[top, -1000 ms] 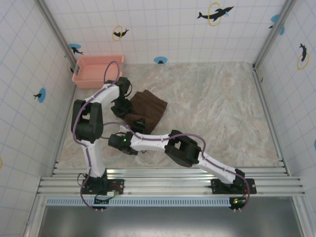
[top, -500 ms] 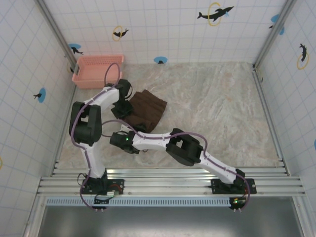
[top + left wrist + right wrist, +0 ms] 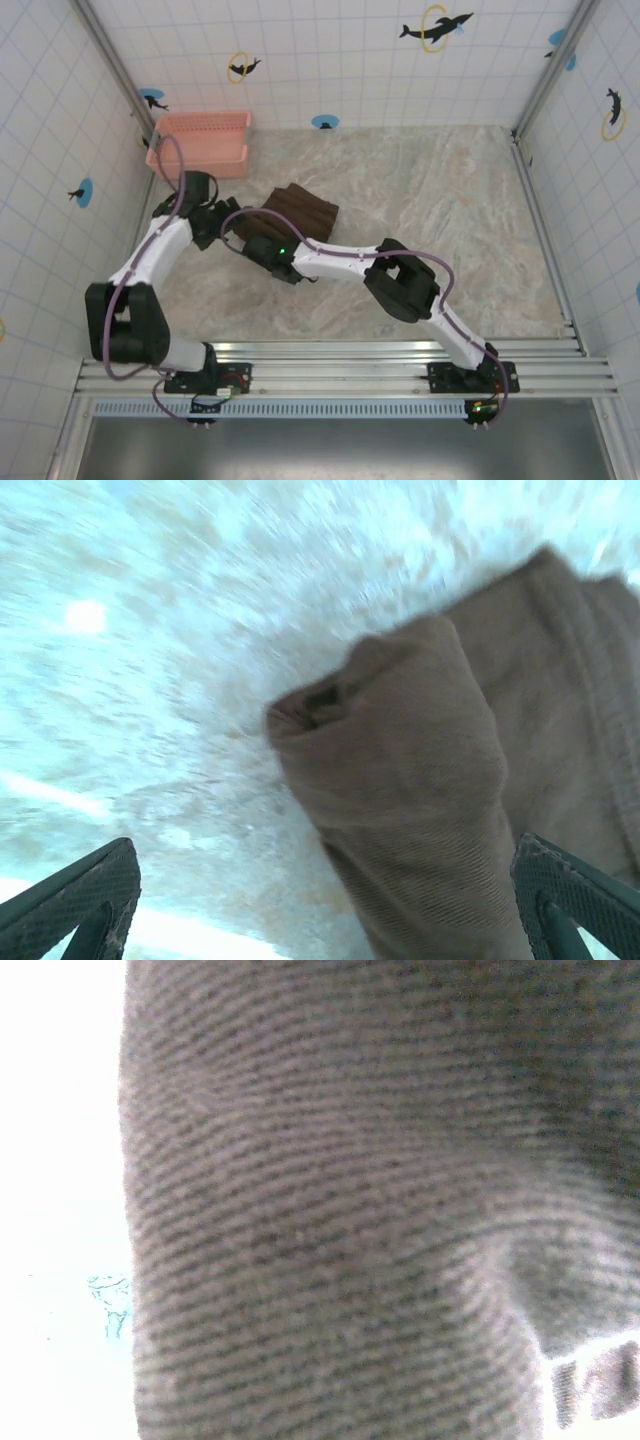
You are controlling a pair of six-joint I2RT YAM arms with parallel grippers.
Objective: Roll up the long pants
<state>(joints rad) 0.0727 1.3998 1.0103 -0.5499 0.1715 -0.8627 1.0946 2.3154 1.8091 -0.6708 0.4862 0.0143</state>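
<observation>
Whereas a second ago the left fingers (image 3: 80, 895) were closed down on the left edge of the long pants (image 3: 300, 212), they now stand spread wide and hold nothing. They have drawn back just to the left of the bundle, whose rolled end lies between them in the left wrist view. Behind them the left arm has swung outward, with its elbow now low beside the left wall (image 3: 50, 250) instead of raised next to the cloth. The right fingers (image 3: 258, 240) have pushed in from the near side to the near-left edge of the pants. Brown ribbed fabric sits close against the right wrist lens, and I cannot tell whether those fingers are clenched on it. The pants lie as a compact folded bundle on the tabletop (image 3: 450, 220), left of centre, and the bundle reaches less far toward the near side than before. A pink basket (image 3: 200, 140) stands in the far-left corner, apart from the bundle and still crossed by the arm's cable. Right of the bundle and beyond it the tabletop is open up to the walls. On the left the room is tight, and a metal rail (image 3: 350, 360) bounds the near edge.
</observation>
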